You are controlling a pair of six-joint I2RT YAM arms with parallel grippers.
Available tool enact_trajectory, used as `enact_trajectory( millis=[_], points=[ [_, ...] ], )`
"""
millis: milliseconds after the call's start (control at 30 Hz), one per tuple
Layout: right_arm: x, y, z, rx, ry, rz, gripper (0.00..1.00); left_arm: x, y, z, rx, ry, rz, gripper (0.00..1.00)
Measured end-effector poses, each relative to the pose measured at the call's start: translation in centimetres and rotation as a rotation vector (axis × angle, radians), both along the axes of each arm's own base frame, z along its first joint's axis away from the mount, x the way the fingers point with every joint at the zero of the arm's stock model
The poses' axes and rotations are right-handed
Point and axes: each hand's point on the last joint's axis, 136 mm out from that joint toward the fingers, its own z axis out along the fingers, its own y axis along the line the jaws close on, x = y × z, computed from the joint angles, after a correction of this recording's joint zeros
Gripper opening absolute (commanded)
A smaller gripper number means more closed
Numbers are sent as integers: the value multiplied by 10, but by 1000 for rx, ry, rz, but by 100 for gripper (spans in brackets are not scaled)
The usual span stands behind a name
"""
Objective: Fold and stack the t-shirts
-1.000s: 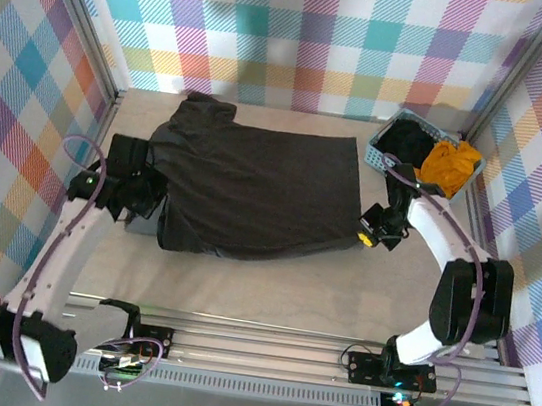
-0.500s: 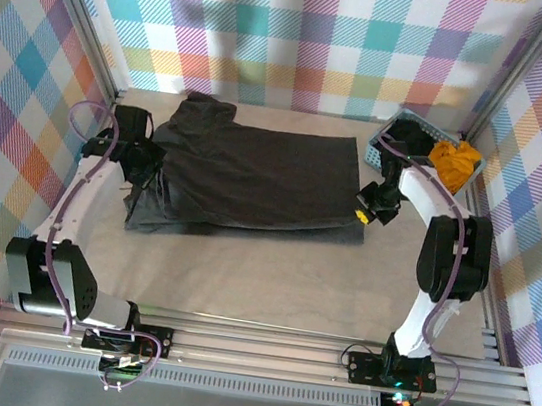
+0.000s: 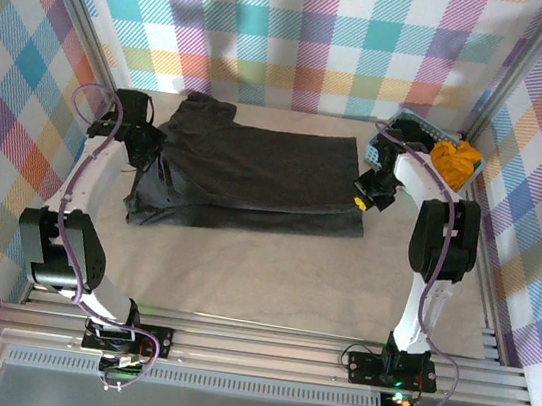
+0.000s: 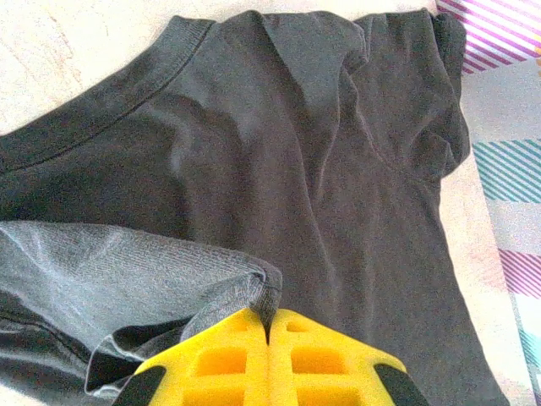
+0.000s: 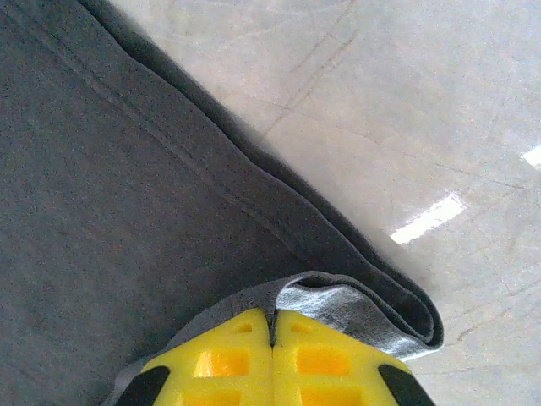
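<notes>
Table (image 3: 261, 272) of pale scuffed board, closed in by plaid-patterned walls (image 3: 304, 36) on the left, far and right sides, with an aluminium rail (image 3: 261, 348) along the near edge. The near half of the table is bare, a wide open band between the rail and the cloth. Room is tight at the far left and at the far right corner.

Count: three t-shirts, one basket, two grippers.

Dark charcoal-grey cloth t-shirt (image 3: 255, 176) lies flat across the far half of the table, doubled over, collar end to the left and hem end to the right. Its near edge runs roughly parallel to the rail.

Light blue perforated plastic basket (image 3: 372, 157) sits in the far right corner, just beside the hem end. It holds a black t-shirt (image 3: 424, 136) and a mustard-orange t-shirt (image 3: 456, 158), both bunched.

Left gripper (image 3: 147, 150) sits at the collar end. In the left wrist view its yellow fingers (image 4: 220, 359) are pressed together on a raised fold of the charcoal cloth (image 4: 296, 169), lighter inner face showing.

Right gripper (image 3: 365, 198) sits at the hem end, close to the basket. In the right wrist view its yellow fingers (image 5: 321, 359) are likewise clamped together, pinching the doubled hem corner (image 5: 338, 300) lifted slightly off the table (image 5: 380, 101).
</notes>
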Motion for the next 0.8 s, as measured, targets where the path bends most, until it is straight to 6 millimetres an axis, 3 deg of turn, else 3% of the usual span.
enact_trajectory(
  millis=[733,800],
  points=[
    [16,1,-16,-1,27,-23,0,46,12,-36,23,69,-52,0],
    [20,1,-15,0,20,-22,13,51,13,-38,28,72,-60,1]
  ],
)
